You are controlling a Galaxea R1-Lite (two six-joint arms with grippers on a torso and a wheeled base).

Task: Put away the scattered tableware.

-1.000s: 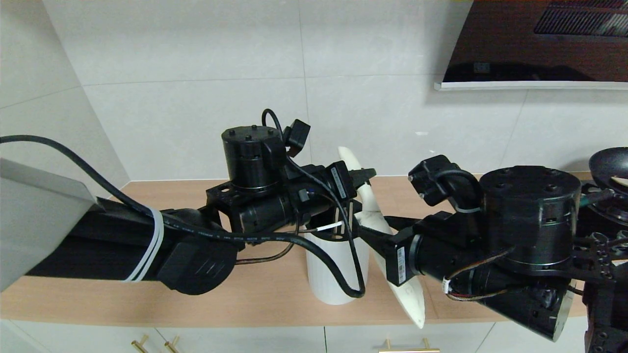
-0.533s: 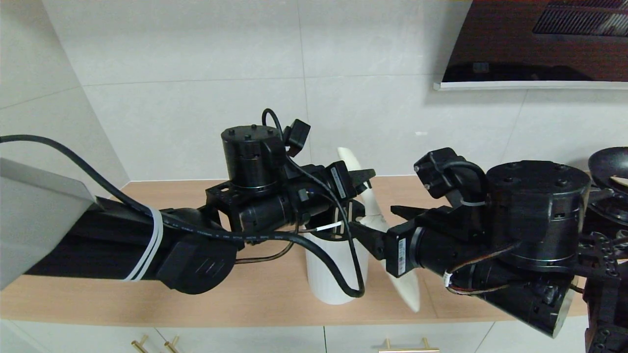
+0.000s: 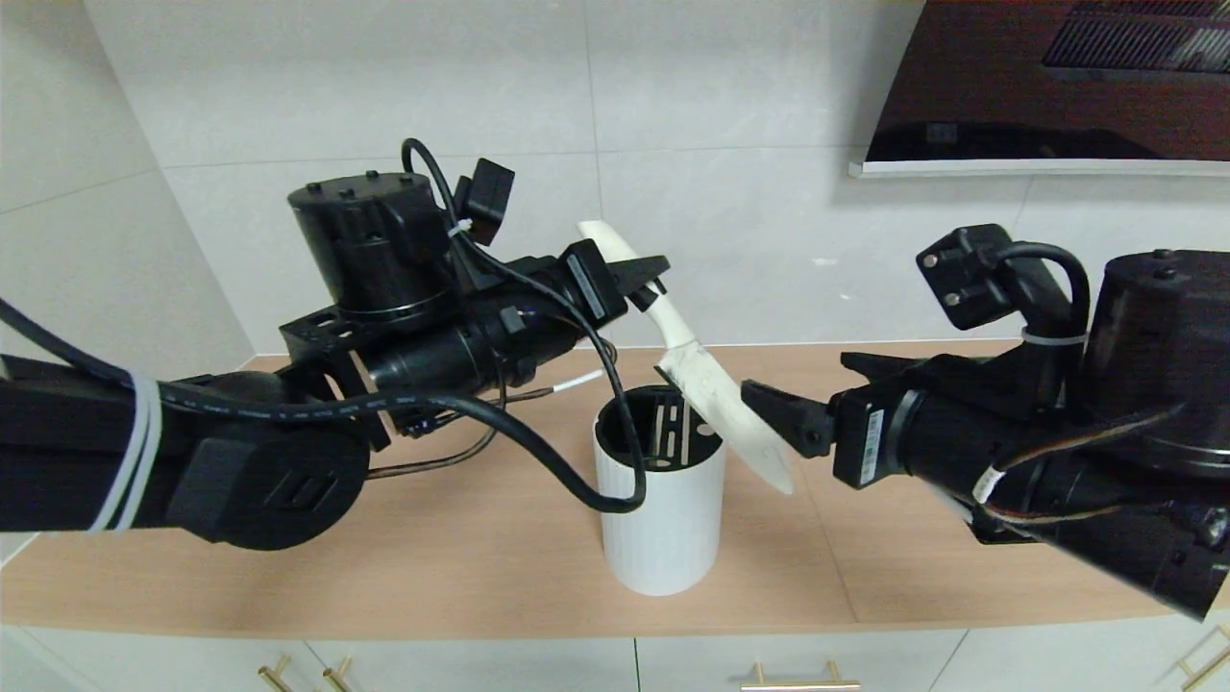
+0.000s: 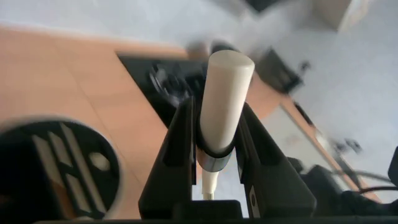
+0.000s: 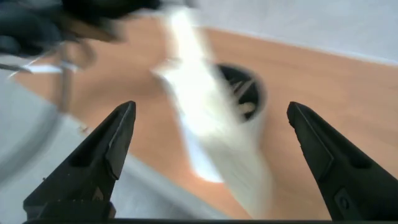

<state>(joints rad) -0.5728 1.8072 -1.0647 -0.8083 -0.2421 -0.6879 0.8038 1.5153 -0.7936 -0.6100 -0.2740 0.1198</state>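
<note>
A white knife [image 3: 723, 408] hangs tilted, blade down, beside the rim of a white cylindrical utensil holder [image 3: 663, 524] on the wooden counter. My left gripper [image 3: 646, 279] is shut on the knife's handle [image 4: 224, 93], above and behind the holder [image 4: 62, 168]. My right gripper [image 3: 817, 394] stands open to the right of the blade, apart from it. In the right wrist view the knife [image 5: 211, 130] and holder [image 5: 249, 93] lie ahead of the open right gripper [image 5: 210, 115].
The wooden counter [image 3: 384, 557] runs along a tiled wall, with bare surface to either side of the holder. A dark range hood [image 3: 1047, 86] hangs at the upper right. White cabinet fronts with brass handles [image 3: 798, 684] sit below the counter's front edge.
My left gripper has lifted the knife up and to the left, so its tip now hangs near the holder's rim. The right gripper has drawn back to the right, away from the blade.
</note>
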